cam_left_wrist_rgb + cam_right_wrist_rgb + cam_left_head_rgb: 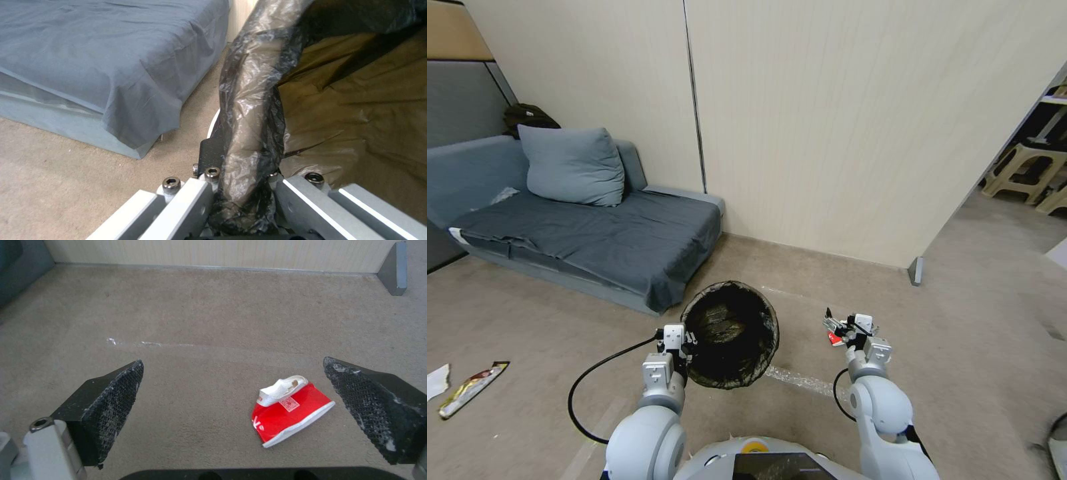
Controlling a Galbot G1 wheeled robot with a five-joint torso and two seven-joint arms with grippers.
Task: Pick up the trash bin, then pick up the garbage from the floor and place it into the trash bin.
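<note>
The trash bin (730, 333), lined with a dark brown-black bag, hangs tilted above the floor with its mouth facing the head camera. My left gripper (684, 341) is shut on its rim. In the left wrist view the left gripper (242, 163) pinches the bag-covered rim (253, 100), and a sliver of white plastic (214, 122) shows beside it. My right gripper (844, 327) hovers open well above the carpet. Between its spread fingers (111, 406) lies garbage, a crumpled red-and-white wrapper (289, 413), untouched and closer to one finger. More garbage lies far left: a snack wrapper (470, 388) and white tissue (437, 381).
A grey sofa (594, 233) with a pillow (570, 165) stands at back left, close to the bin. A panelled wall (827, 133) runs behind, ending at a grey post (916, 271). Stools (1027, 170) stand beyond the opening on the right. A shiny strip (807, 381) crosses the carpet.
</note>
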